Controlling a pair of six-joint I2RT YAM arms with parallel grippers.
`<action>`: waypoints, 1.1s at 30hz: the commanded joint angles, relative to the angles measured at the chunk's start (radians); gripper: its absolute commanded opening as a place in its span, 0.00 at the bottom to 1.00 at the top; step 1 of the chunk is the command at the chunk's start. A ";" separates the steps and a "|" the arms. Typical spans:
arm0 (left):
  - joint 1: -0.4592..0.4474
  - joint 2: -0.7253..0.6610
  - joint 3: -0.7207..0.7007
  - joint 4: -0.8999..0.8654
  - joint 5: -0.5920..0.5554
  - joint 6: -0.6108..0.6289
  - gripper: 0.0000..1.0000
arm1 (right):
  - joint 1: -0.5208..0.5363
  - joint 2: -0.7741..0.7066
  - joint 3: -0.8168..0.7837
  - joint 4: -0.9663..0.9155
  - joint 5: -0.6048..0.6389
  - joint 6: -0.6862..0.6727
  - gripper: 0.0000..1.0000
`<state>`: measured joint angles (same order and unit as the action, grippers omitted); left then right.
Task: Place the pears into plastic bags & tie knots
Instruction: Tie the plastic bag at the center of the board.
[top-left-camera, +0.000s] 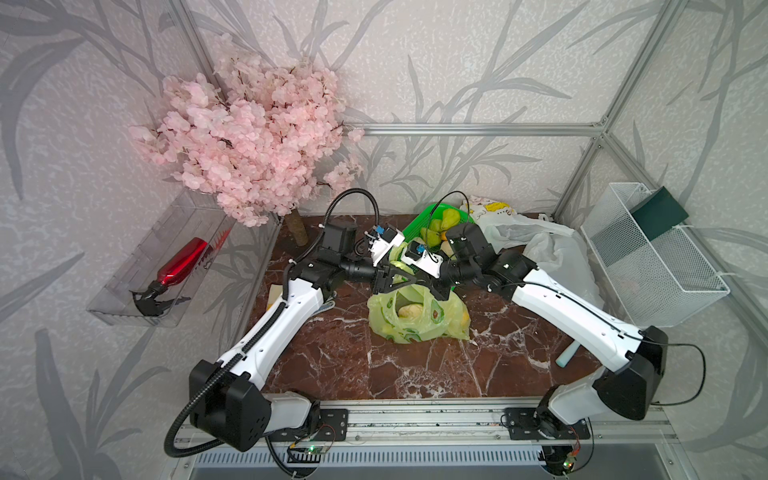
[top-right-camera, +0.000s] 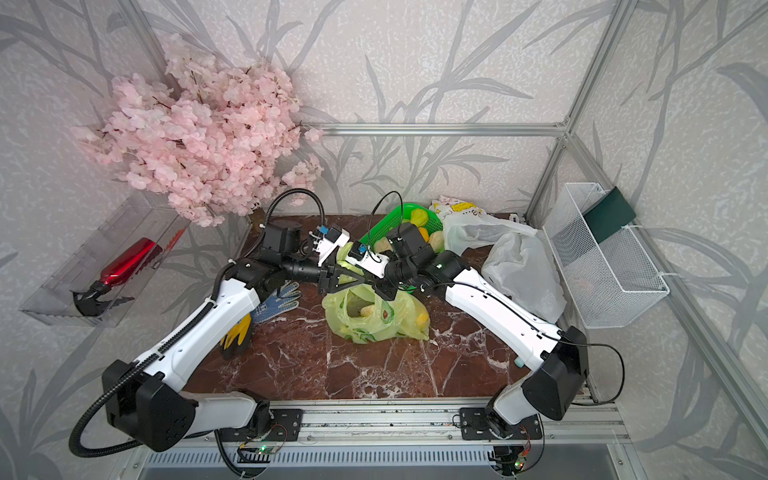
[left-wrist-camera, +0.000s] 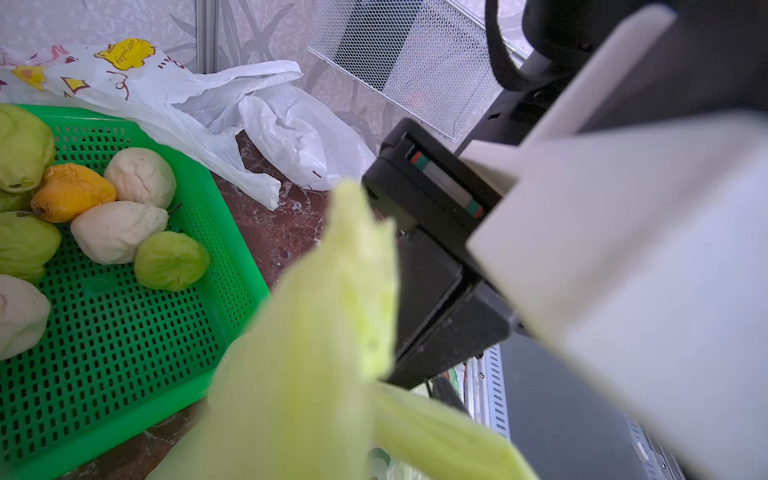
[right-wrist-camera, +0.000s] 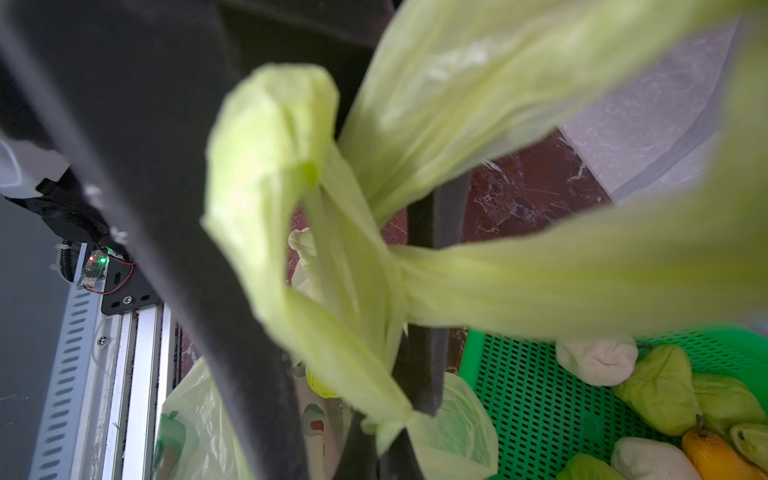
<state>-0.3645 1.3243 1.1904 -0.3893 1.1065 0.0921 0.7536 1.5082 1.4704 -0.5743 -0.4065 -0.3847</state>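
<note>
Left pincer (top-left-camera: 394, 279): it hangs above the middle of the desk (top-left-camera: 332, 361), tip to tip with the right pincer (top-left-camera: 435, 291). Blurred plastic stands before its wrist camera, and I cannot tell if the jaws are narrow or wide.
Right pincer: the jaws are closed. In its wrist view a thin strip of the yellow-green bag (top-left-camera: 419, 320) is pinched between them.
Yellow-green bag: it sits on the desk directly under both pincers, mouth upward, with dark green print on the sides.
Handles (right-wrist-camera: 270, 166): they are lifted up to the pincers. Two strips cross and wrap each other just beside the right pincer; I cannot tell if this is a tight knot.
Pears in the bag: one cream pear (top-left-camera: 409, 311) shows through the mouth, below the left pincer. One orange-yellow pear (top-right-camera: 422, 319) shows through the plastic below the right pincer.
Green basket (left-wrist-camera: 124, 353): it stands just behind the pincers, on the side away from the arm bases. It holds loose pears (left-wrist-camera: 118, 230), green, cream and orange.
White bags (top-left-camera: 557, 257): they lie crumpled on the desk beyond the right pincer, on its outer side, near the basket. One has a yellow label (left-wrist-camera: 124, 54).
Gloves: a blue glove (top-right-camera: 278, 296) and a yellow glove (top-right-camera: 237, 334) lie on the outer side of the left pincer, near the left arm.
</note>
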 joint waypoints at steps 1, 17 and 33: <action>-0.003 -0.006 -0.019 0.105 -0.003 -0.053 0.37 | 0.005 0.015 0.045 -0.024 -0.022 0.034 0.00; 0.004 0.038 -0.013 0.121 -0.070 -0.031 0.00 | -0.139 -0.007 0.122 0.071 -0.187 0.598 0.52; -0.001 0.050 0.012 0.059 -0.053 0.006 0.01 | -0.115 0.144 0.322 0.055 -0.223 0.593 0.28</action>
<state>-0.3645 1.3746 1.1740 -0.3141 1.0409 0.0631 0.6342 1.6421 1.7527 -0.5068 -0.6052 0.2134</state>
